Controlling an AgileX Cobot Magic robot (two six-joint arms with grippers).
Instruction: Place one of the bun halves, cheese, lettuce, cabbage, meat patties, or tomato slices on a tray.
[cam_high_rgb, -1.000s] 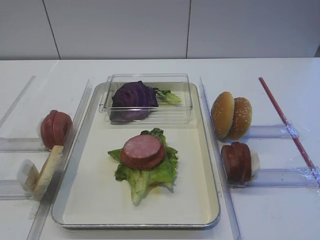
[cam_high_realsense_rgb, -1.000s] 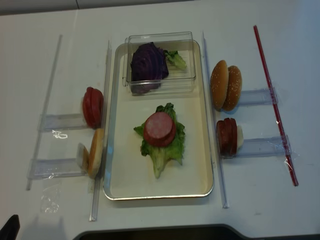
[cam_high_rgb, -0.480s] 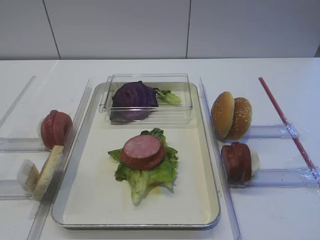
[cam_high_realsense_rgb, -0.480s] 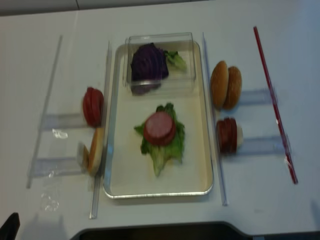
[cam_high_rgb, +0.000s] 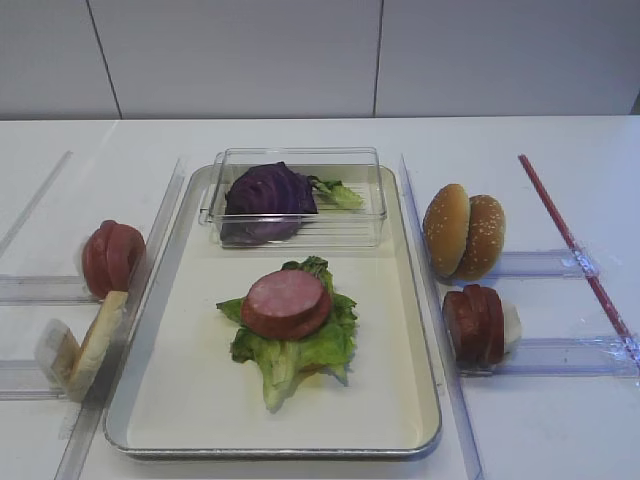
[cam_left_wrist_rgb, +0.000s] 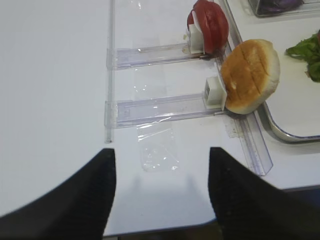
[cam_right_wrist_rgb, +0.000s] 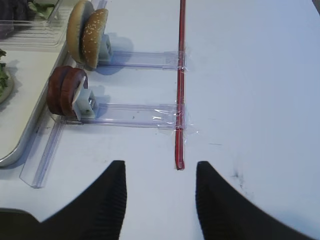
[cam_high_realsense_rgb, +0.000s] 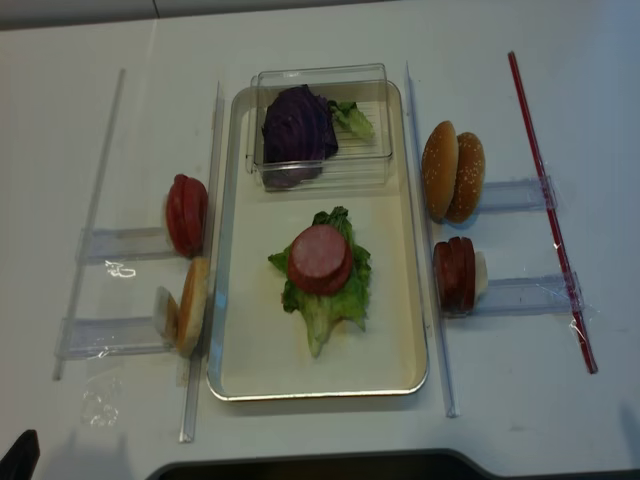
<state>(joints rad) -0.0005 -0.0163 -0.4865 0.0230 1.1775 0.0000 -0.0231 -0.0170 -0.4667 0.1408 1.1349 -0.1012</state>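
- Right gripper (cam_right_wrist_rgb: 160, 200) hangs well above bare table with its two dark fingers spread wide and nothing between them; the end of a red strip (cam_right_wrist_rgb: 179, 125) lies just ahead of the gap.
- Left gripper (cam_left_wrist_rgb: 160, 195) likewise stands wide apart and empty, above the table edge, near a clear plastic rail (cam_left_wrist_rgb: 165, 105).
- The tray (cam_high_rgb: 170, 400), silver-rimmed with a pale cream floor, holds a ruffled green lettuce (cam_high_rgb: 290, 350) leaf near its middle, and one meat patty (cam_high_rgb: 286, 302) lies flat on top of that leaf, pink face up, darker rim showing.
- At the tray's far end sits a clear plastic box (cam_high_rgb: 350, 225); inside it are the dark purple cabbage (cam_high_rgb: 265, 195) wedge and a small green leaf piece beside it.
- Right of the tray, upright in clear holders: the sesame bun halves (cam_high_rgb: 463, 231) and, nearer the camera, more meat patties (cam_high_rgb: 475, 325) standing on edge.
- Left of the tray, the tomato slices (cam_high_rgb: 110, 258) stand on edge, with another bun half (cam_left_wrist_rgb: 249, 76) leaning just beside the tray rim.
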